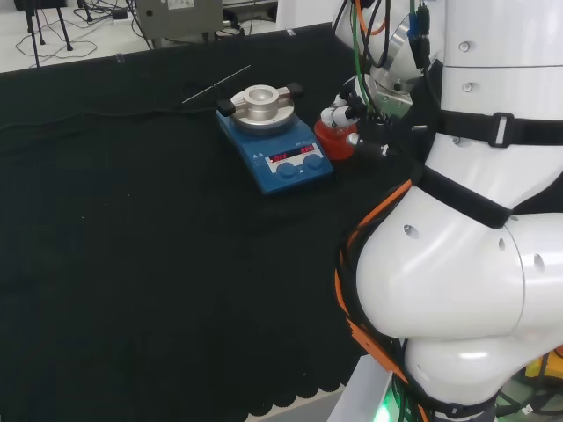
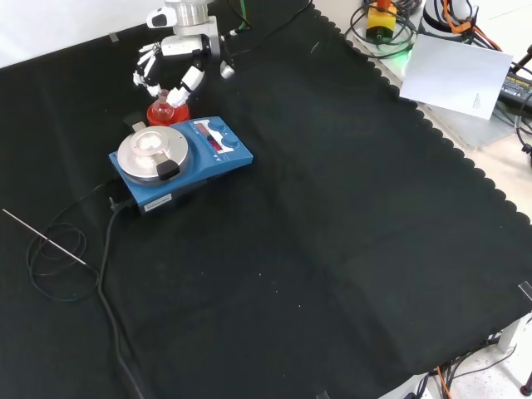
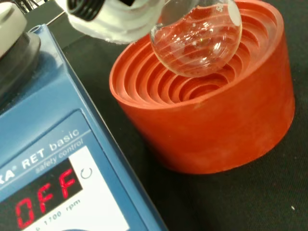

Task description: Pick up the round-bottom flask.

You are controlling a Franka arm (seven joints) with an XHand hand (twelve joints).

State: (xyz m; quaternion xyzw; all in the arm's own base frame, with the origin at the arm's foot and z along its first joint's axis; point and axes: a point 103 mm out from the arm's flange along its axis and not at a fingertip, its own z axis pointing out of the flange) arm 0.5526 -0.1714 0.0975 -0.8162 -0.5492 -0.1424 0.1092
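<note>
My hand [image 2: 170,62] hangs over the red ribbed stand [image 2: 167,110] at the far end of the cloth in the front view, fingers [image 2: 146,73] curled down on either side of the round-bottom flask [image 2: 163,105]. Whether they actually pinch the neck I cannot tell: the glass is clear and small there, and in the head view my own white links and cabling cover much of the hand [image 1: 356,110], leaving the stand [image 1: 334,139] half hidden behind the fingers.

The wrist view is the plain one. The flask's bulb [image 3: 197,38] hangs above the stand's ribbed hollow [image 3: 211,96], seemingly clear of the rings, with its neck cut off at the picture's edge behind a blurred white part of my hand [image 3: 115,19].

The stand sits just beside the blue stirrer plate [image 2: 179,162], at its far side in the front view and to its right in the head view. The plate's black cable [image 2: 104,249] trails toward the near edge, and a thin metal rod [image 2: 41,237] lies on the cloth at the left.
</note>
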